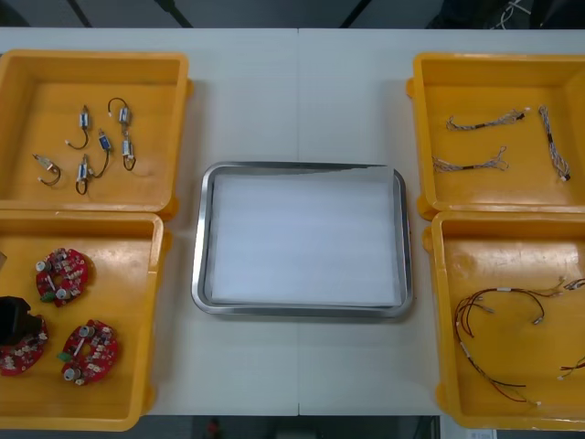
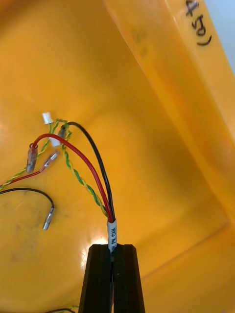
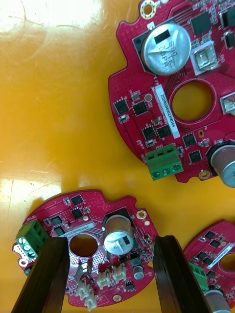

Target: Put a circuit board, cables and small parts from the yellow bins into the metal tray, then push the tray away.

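In the near left yellow bin (image 1: 137,274) lie three round red circuit boards. My left gripper (image 1: 18,320) hangs over the one at the bin's left edge (image 1: 23,355). In the left wrist view its fingers (image 3: 41,274) stand open on either side of that board (image 3: 95,244), with two more boards (image 3: 171,98) beyond. My right gripper (image 2: 113,247) is shut on the white-labelled end of a red, black and yellow-green cable (image 2: 83,161) inside the near right bin (image 2: 161,98). The metal tray (image 1: 203,238), white inside, sits in the middle with nothing in it.
The far left bin (image 1: 91,64) holds several small metal parts (image 1: 101,142). The far right bin (image 1: 498,69) has three twisted grey and white cables (image 1: 484,119). More red and yellow cables (image 1: 498,320) lie in the near right bin (image 1: 448,274). Another loose black wire (image 2: 29,191) lies near the held cable.
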Available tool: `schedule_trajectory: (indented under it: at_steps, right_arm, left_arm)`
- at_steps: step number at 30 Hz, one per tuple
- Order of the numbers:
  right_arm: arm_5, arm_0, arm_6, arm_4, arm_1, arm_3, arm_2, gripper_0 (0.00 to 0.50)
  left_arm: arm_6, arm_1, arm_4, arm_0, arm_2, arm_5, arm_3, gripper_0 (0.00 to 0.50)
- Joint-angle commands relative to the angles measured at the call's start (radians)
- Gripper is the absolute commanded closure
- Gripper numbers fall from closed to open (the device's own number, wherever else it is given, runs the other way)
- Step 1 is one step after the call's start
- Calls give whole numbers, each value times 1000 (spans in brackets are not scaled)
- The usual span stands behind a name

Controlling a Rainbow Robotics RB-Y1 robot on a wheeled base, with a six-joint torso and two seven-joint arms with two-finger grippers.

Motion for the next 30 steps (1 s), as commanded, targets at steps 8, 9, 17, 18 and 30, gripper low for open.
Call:
schedule_trajectory:
  at_steps: [8,9,17,18,30]
  right_arm:
    - [186,-138,118,-105,-16,-111,-48,500]
    - [208,-153,147,-111,-19,-114,-48,500]
    - [284,-245,366,-154,-35,-125,-48,500]
    - [284,-251,381,-162,-38,-125,-48,500]
    - [284,-328,641,-271,-84,-128,-43,500]
  left_arm:
    - [41,-5,1,-13,-72,-87,47,0]
    - [41,-5,1,-13,-71,-87,47,0]
    - [43,-5,13,-13,-71,-87,47,220]
    - [41,-5,13,-15,-71,-87,46,267]
    - [43,-5,16,-21,-71,-87,47,500]
